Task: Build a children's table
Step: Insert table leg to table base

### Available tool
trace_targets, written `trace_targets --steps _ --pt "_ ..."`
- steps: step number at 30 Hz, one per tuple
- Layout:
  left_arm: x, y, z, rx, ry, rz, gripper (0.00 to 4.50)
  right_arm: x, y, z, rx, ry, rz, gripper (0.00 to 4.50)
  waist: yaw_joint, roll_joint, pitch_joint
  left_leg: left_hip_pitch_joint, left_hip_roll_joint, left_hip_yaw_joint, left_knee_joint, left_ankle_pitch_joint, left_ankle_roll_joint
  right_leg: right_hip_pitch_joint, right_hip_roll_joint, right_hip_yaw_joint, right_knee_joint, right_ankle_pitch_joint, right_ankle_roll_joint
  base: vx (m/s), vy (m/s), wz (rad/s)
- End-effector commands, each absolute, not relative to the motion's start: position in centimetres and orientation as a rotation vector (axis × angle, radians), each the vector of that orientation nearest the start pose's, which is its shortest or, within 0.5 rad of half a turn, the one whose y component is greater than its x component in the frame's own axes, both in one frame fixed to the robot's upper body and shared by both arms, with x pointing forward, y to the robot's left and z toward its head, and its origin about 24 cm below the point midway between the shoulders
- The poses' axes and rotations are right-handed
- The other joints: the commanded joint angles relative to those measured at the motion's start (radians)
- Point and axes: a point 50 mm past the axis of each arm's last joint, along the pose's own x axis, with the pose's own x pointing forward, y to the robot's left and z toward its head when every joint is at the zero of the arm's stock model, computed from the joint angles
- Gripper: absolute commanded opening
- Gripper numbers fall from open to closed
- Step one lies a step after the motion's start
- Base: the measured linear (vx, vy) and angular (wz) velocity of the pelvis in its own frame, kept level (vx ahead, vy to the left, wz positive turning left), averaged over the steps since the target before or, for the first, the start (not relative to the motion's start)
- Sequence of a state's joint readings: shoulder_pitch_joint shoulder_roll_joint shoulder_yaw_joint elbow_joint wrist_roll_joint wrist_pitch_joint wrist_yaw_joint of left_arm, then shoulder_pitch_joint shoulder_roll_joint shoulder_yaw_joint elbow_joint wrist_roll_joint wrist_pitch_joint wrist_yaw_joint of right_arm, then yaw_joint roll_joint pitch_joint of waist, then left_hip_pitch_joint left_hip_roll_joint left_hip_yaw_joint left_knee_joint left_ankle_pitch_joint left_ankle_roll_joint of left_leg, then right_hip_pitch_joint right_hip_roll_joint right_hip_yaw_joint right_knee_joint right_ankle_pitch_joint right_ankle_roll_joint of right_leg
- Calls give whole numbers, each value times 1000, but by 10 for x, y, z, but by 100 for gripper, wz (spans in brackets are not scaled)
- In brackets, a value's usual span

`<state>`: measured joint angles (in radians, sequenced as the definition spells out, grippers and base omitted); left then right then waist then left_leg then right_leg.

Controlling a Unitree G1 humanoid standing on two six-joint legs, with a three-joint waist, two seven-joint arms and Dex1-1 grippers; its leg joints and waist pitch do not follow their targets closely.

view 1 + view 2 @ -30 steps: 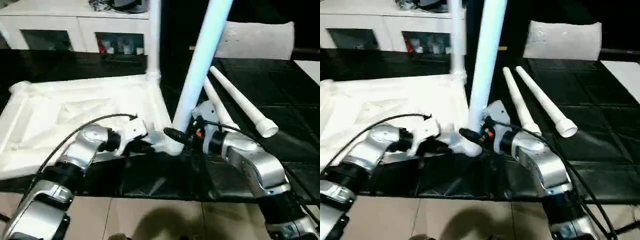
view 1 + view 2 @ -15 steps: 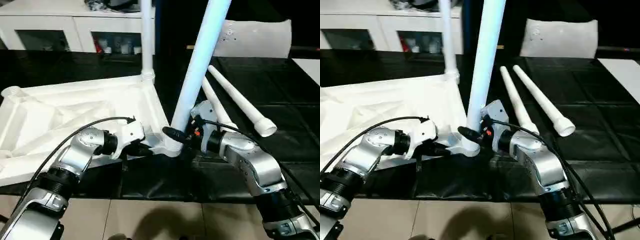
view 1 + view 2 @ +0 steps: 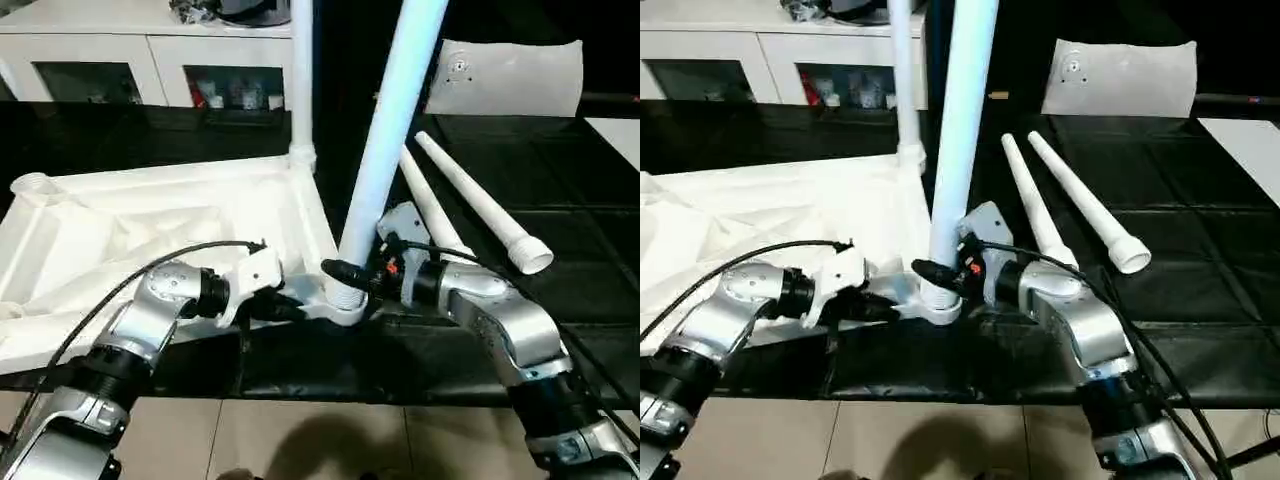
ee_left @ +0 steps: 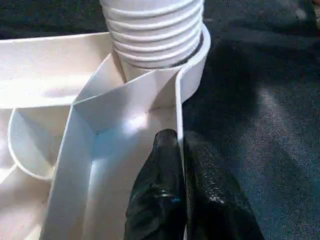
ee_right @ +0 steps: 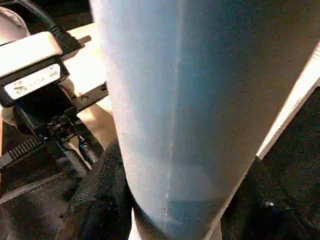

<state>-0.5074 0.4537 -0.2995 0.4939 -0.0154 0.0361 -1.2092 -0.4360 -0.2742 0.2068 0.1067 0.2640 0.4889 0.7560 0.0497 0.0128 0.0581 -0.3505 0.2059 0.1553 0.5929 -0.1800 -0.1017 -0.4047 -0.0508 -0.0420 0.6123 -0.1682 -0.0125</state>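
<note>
Over the last second the leg (image 3: 385,150) has stood up straighter in the near corner socket (image 4: 192,75), so its ribbed end looks to be seating; its long axis runs nearly upright, top leaning slightly right. The right gripper (image 3: 352,275) clamps it low down; the left gripper (image 4: 182,200), fingers together, pinches the upturned tabletop (image 3: 150,215) rim beside that socket

A black table (image 3: 560,210) carries the upturned tabletop (image 3: 150,225) and two loose legs (image 3: 470,205).
</note>
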Motion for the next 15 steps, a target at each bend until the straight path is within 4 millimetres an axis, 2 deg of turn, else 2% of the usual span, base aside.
trace_targets --steps 1,3,4,11,15 --pt "297 144 51 433 359 -1408 0 301 -99 75 -60 336 1020 189 1 -13 -64 -2 7 6 -68 -241 7 46 -67 39 -89 -418 -125 0 0 0" --pt "298 145 51 438 358 -1401 0 300 -99 74 -63 348 1027 189 2 -10 -63 -2 9 7 -69 -234 8 45 -67 39 -89 -409 -126 0 0 0" --pt "299 145 51 444 360 -1391 0 299 -99 72 -70 363 1039 189 2 -13 -63 -2 9 7 -70 -234 8 45 -67 39 -89 -408 -125 0 0 0" --pt "300 150 50 499 405 -1377 0 293 -101 68 -87 395 1071 189 3 -15 -62 0 8 6 -70 -249 8 42 -68 38 -94 -458 -105 0 0 0" --pt "300 154 49 530 436 -1386 0 293 -106 69 -94 410 1074 189 5 -11 -64 -1 10 5 -72 -239 5 43 -67 39 -92 -426 -109 0 0 0"
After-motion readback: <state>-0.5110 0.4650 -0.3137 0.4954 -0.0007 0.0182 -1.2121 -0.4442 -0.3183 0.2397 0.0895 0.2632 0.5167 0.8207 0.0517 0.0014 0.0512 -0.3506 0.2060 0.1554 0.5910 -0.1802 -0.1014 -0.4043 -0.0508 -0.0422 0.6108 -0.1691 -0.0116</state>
